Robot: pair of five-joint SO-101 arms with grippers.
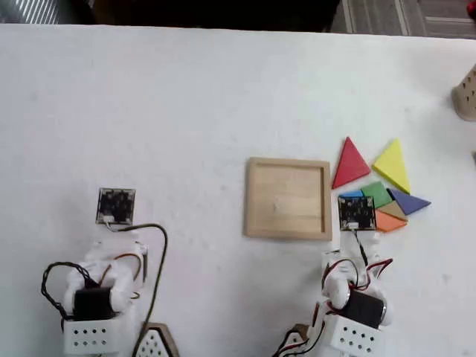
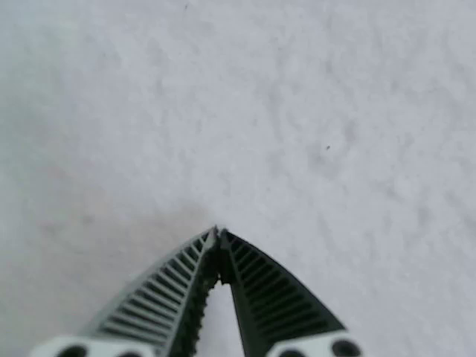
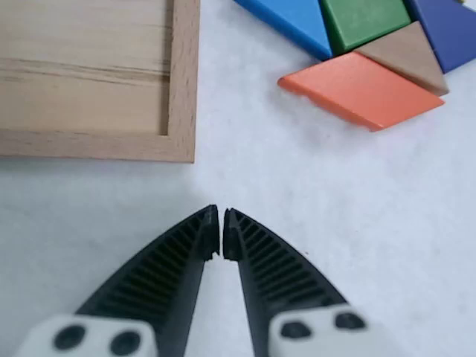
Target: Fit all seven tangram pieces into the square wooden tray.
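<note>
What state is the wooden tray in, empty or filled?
Empty. The wooden tray shows bare wood inside; the tangram pieces lie on the table beside it.

Seemingly a robotics lab bench: a white cloth-covered table (image 1: 186,97) carries two white robot arms (image 1: 97,297) (image 1: 355,305) at its near edge, grey floor (image 1: 439,15) beyond.

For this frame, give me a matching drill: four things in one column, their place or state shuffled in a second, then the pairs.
Column one
1. wooden tray
2. red triangle
3. orange parallelogram
4. left gripper

Column two
A. shut, over bare table
B. holds no pieces
C. just right of the tray's far corner
D. the piece closest to the right gripper

Pairs: 1-B, 2-C, 3-D, 4-A
</note>
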